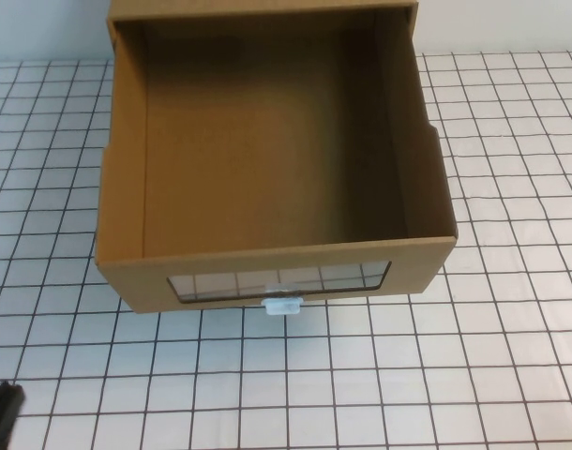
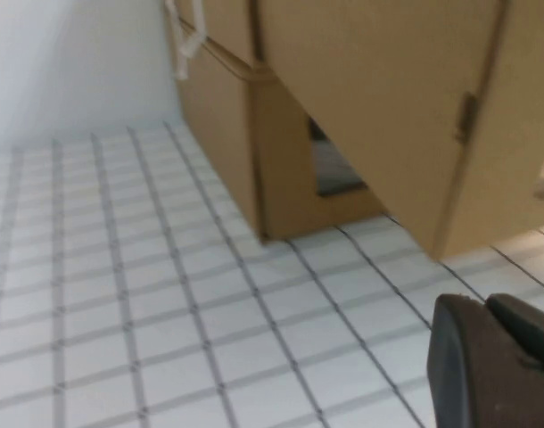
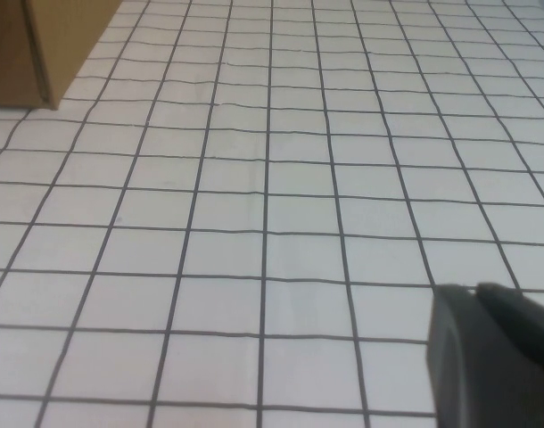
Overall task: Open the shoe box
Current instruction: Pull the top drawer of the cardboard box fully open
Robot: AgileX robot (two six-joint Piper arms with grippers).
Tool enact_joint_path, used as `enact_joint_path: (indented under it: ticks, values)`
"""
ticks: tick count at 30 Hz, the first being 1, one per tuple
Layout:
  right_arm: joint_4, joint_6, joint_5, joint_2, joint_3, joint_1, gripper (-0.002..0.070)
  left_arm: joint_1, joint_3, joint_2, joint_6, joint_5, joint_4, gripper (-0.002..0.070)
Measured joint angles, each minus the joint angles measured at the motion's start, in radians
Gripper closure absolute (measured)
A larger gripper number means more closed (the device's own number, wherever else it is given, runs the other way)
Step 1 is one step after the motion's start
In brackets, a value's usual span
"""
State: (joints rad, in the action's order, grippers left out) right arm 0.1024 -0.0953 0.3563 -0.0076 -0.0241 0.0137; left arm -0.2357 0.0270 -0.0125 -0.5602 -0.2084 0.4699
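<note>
The left gripper [image 1: 0,412] shows as a dark tip at about 7 o'clock in the high view, low over the white table cover with a black grid [image 1: 511,375]. It is well apart from the box. In the left wrist view its two black fingers [image 2: 459,366] lie pressed together with only a thin seam between them. The left gripper [image 2: 488,308] is clenched on nothing. The box's cardboard side rises beyond it across several grid squares.

The brown cardboard shoe box [image 1: 127,187] sits from the middle of the table up towards 12 o'clock. It is a drawer-type box. Its open tray [image 1: 413,159] stands drawn out towards 6 o'clock from the outer sleeve [image 1: 263,9], of which only a strip shows at the 12 o'clock edge. The tray is uncovered, and its bare brown floor and four upright walls are in plain sight. The front wall, on the 6 o'clock side, carries a long clear window [image 1: 281,279] through which the grid of the cover shows. A small pale-blue plastic pull tab [image 1: 282,305] hangs from the lower edge of that wall at its middle, clear above the table cover.

The right gripper [image 3: 477,294] is outside the high view. Its own wrist view shows its dark fingers [image 3: 455,357] closed tight against each other, gripping nothing, above bare grid squares. One corner of the brown box [image 3: 40,45] is visible in that view, well apart from the gripper.
</note>
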Motion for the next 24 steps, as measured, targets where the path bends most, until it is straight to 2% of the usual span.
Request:
enact_joint_path:
  ticks: [5,7,13,20,24]
  values:
    - [0.002,0.000,0.000,0.000,0.000,0.000,0.0689,0.041,0.000,0.000,0.202,0.137,-0.245,0.0677]
    - [0.004,0.000,0.000,0.000,0.000,0.000,0.0689,0.075,0.000,0.000,0.236,0.153,-0.295,0.0677]
    - [0.004,0.000,0.000,0.000,0.000,0.000,0.0689,0.149,0.000,0.000,0.296,0.070,-0.364,0.0677]
    - [0.004,0.000,0.000,0.000,0.000,0.000,0.0689,0.150,0.000,0.000,0.303,-0.148,-0.390,0.0677]
    - [0.004,0.000,0.000,-0.002,0.000,0.000,0.0689,0.150,0.000,0.000,0.303,-0.155,-0.392,0.0677]
